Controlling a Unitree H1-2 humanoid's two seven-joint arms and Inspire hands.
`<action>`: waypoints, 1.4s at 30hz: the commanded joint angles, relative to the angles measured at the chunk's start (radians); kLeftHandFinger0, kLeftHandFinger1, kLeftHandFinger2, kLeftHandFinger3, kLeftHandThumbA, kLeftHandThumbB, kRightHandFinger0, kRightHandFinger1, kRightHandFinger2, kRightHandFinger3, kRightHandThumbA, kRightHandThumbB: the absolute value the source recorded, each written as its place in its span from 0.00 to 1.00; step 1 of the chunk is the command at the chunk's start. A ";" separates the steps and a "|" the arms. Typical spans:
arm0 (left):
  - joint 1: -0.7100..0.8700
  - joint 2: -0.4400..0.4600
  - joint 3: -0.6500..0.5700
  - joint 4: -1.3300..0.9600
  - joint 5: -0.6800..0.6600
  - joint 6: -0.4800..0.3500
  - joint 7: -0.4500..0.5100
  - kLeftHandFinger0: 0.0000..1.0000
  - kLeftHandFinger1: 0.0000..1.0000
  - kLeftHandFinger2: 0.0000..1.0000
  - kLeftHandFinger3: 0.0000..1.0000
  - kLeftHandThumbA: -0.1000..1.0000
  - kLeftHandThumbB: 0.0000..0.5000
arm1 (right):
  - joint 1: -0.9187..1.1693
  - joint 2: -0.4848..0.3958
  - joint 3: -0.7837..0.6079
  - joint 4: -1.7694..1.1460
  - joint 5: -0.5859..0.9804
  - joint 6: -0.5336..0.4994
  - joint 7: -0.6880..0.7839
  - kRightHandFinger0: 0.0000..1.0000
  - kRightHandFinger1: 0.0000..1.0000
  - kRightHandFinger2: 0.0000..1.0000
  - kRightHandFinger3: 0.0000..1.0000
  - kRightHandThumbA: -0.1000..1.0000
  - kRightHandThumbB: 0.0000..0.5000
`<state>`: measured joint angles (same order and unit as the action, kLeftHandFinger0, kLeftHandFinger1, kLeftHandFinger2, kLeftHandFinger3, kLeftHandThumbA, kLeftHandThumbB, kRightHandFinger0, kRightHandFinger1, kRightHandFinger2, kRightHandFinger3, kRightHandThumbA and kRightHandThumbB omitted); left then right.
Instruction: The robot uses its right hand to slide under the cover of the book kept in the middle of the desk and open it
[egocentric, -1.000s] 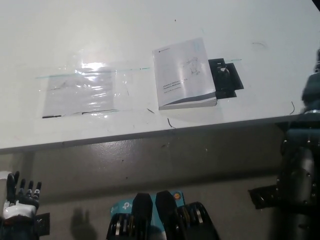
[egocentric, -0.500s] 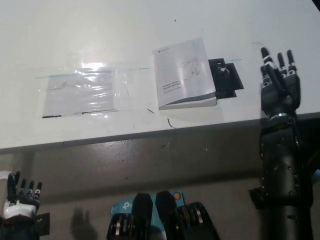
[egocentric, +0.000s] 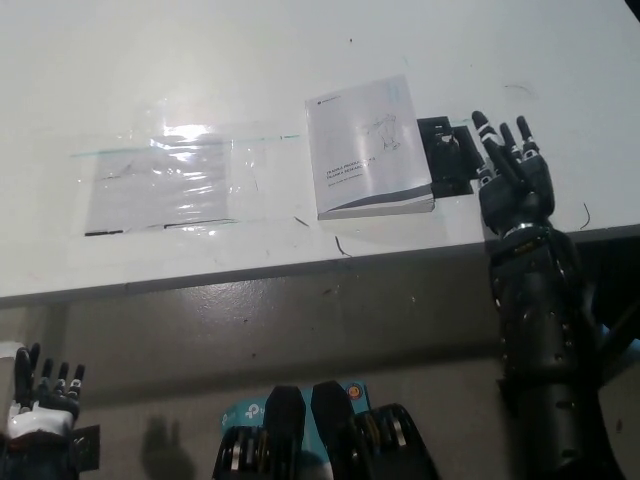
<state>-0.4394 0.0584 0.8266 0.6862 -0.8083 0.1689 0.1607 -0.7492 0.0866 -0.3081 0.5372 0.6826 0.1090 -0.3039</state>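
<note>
Book (egocentric: 368, 146) lies closed and flat near the middle of the table (egocentric: 200, 60), close to the front edge, its pale matte cover printed with a faint line drawing and a few small lines of dark text. It is a thick rectangular paperback; the stacked page edges show as a grey band along its near side. Its far right corner sits slightly turned, so the spine side runs at a small angle to the table edge.

Just beside the book on its right, touching or nearly touching it, is a black mount (egocentric: 452, 155), a flat dark rectangular piece with a lighter raised part in the centre.

Right hand (egocentric: 513, 178) is black and hard-looking, with pale bands across the fingers (egocentric: 487, 135). It is held above the table's front edge, just right of the black mount, fingers straight, spread apart and pointing away from the robot, grasping nothing. It is apart from the book.

A clear plastic sheet (egocentric: 165, 180) lies flat on the table well to the left of the book, glossy, with a bright glare patch.

Left hand (egocentric: 40, 395) rests low at the lower left, below the table, fingers upright and slightly apart, holding nothing.

The table top is smooth, white and faintly scuffed.
</note>
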 joint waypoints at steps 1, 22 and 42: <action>-0.014 0.022 -0.012 -0.007 -0.018 -0.011 -0.017 1.00 1.00 1.00 1.00 0.89 0.00 | -0.078 0.012 0.005 0.019 -0.021 -0.010 0.053 1.00 1.00 1.00 1.00 0.86 0.01; -0.008 0.013 -0.015 -0.027 -0.025 -0.010 0.010 1.00 1.00 1.00 1.00 0.86 0.00 | -0.099 0.064 0.027 0.064 -0.084 -0.018 0.090 0.94 1.00 1.00 1.00 0.85 0.00; -0.010 0.024 -0.028 -0.010 -0.008 -0.017 0.015 1.00 1.00 1.00 1.00 0.85 0.00 | -0.079 0.111 0.014 0.087 -0.097 -0.019 0.096 0.84 1.00 1.00 1.00 0.86 0.07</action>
<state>-0.4375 0.0589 0.8154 0.6875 -0.8202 0.1684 0.1713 -0.7834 0.1810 -0.2987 0.6263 0.6024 0.1082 -0.2340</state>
